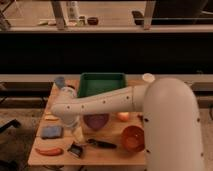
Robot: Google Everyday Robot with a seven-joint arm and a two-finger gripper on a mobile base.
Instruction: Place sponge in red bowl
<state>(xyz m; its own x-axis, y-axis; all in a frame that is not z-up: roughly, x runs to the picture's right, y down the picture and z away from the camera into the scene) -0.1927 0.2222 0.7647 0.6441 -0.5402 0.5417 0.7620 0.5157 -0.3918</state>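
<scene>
the white arm (107, 102) reaches from the right across the wooden bench (112, 156) and bends downward at its far left end. the end effector (77, 134) hangs there over the left part of the bench, just right of the sponge (51, 131) and in front of the dark purple bowl (96, 120). its pale fingers are hard to make out against the wood, but they seem to stand released, with nothing between them.

the sponge lies flat near the left edge of the bench, a blue-grey pad, apart from the end effector and untouched. the red bowl (133, 138) sits toward the front right of the bench, well apart from the sponge, with the purple bowl and the arm between them. whether anything lies inside it is not clear.

behind the arm stands a green tray (101, 84), with a small blue cup (60, 81) to its left and a white cup (147, 77) to its right. a round orange fruit (123, 116) lies between the purple bowl and the red bowl. along the front edge are a long reddish item (49, 151), a small dark object (76, 150) and a black tool (102, 144) lying flat.
</scene>
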